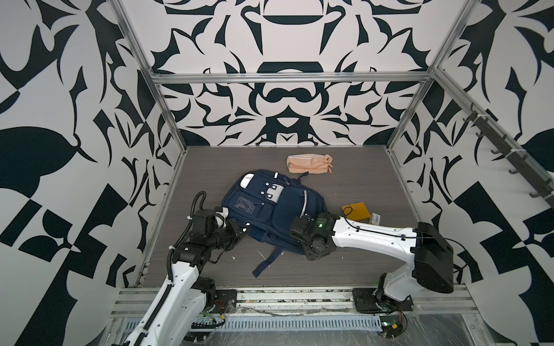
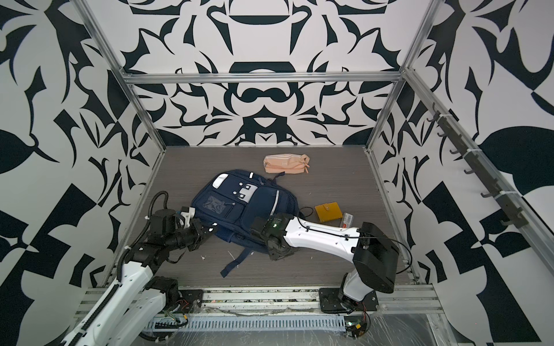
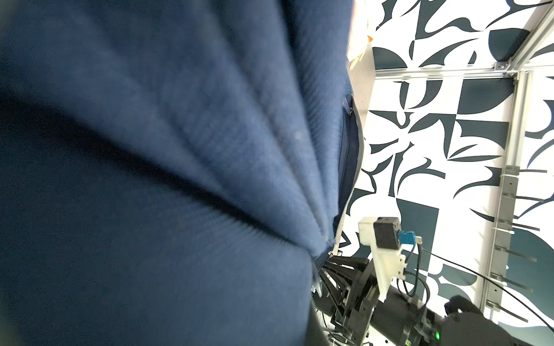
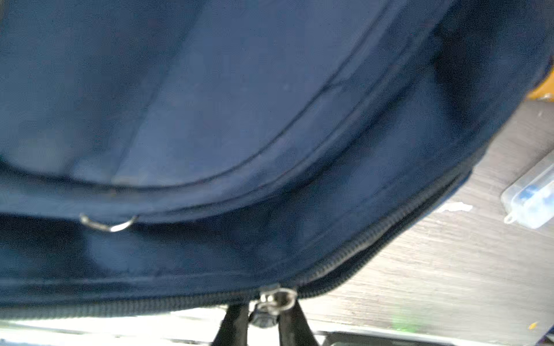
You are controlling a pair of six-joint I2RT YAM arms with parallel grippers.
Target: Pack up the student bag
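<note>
The student bag is a navy backpack with white stripes, lying flat in the middle of the table. My left gripper is shut against its near left edge. Blue fabric fills the left wrist view and hides those fingers. My right gripper is at the bag's near right edge. In the right wrist view it is closed on the metal zipper pull of the main zip. Folds in the fabric run toward that pull.
A peach-pink pencil pouch lies behind the bag. A yellow wallet and a small clear box lie to the right, beside the right arm. A dark strap trails toward the front edge.
</note>
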